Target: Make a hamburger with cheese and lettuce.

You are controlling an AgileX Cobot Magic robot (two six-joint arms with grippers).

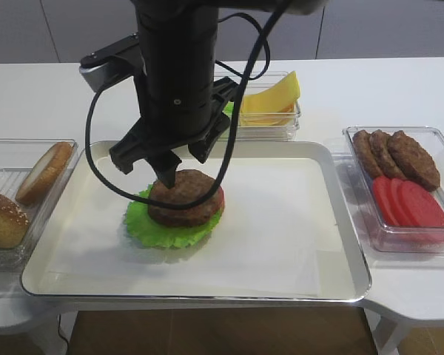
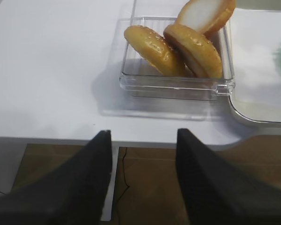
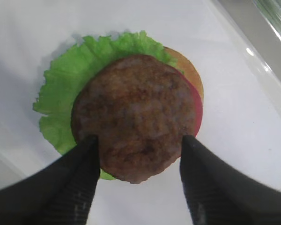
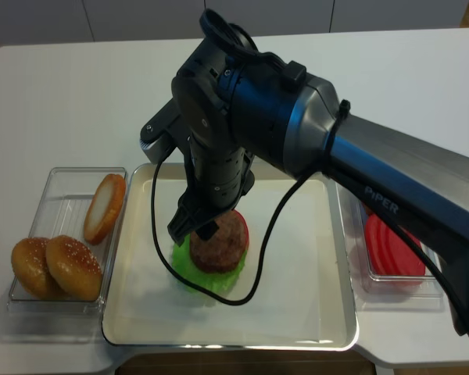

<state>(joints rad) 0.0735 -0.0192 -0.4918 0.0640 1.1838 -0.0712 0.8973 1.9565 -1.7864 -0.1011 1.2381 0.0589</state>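
Right gripper [image 3: 139,178]: jaws part open, empty, hovering over hamburger [image 1: 185,197] on tray [image 1: 296,244]; lift straight up, leaving patty undisturbed. Cheese [image 1: 270,96] waits in rear container. Left gripper [image 2: 143,183]: part open, empty

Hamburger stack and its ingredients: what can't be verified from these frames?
- Hamburger bun base: only a sliver shows in the right wrist view, under the patty.
- Cheese: partly behind the arm in the exterior high view; slice count unclear.
- Right gripper: contact with the patty unclear.
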